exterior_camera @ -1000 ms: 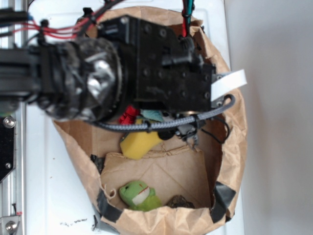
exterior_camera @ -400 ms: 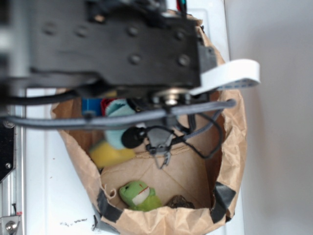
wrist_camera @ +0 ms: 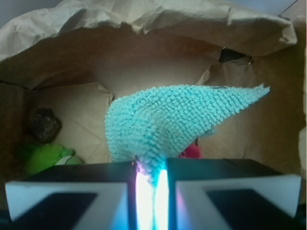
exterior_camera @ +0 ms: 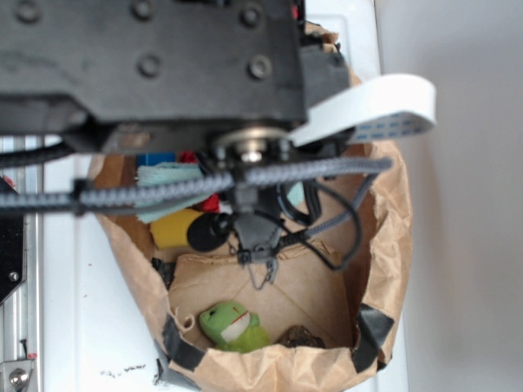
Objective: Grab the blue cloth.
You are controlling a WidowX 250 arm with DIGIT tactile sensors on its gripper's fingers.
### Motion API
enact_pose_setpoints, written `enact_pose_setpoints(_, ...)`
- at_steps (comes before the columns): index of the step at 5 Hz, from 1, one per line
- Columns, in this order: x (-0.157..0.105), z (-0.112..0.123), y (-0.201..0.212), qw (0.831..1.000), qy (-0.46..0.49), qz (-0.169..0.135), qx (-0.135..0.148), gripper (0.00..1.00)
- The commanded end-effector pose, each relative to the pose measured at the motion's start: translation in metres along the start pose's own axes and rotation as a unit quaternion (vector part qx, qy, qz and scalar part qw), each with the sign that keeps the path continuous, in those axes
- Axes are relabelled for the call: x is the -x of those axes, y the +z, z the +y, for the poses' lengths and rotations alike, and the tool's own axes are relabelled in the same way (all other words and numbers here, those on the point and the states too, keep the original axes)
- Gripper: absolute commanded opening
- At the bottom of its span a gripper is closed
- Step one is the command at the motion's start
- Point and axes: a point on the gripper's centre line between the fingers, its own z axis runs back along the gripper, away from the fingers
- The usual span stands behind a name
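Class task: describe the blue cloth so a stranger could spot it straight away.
Look inside the brown paper bag. The blue cloth hangs pinched in the tool. It is pale teal and knitted, unlike the green plush toy low at the wrist view's left.

White tabletop (exterior_camera: 82,327) is running down the frame's left side, plain grey wall (exterior_camera: 466,245) filling the right, metal rail (exterior_camera: 15,269) edging far left; even lighting.

The pale teal knitted blue cloth (wrist_camera: 177,115) hangs pinched, fanned out above the bag floor.
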Motion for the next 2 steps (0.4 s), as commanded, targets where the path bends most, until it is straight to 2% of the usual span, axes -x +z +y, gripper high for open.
enact_pose_setpoints(1,-0.0096,0.0002,0.0238,0.999,-0.008,-0.051,-0.007,0.00)
enact_pose_setpoints(2,-0.0118,-0.0044,0.0166,0.998,-0.021,-0.047,-0.041,1.00)
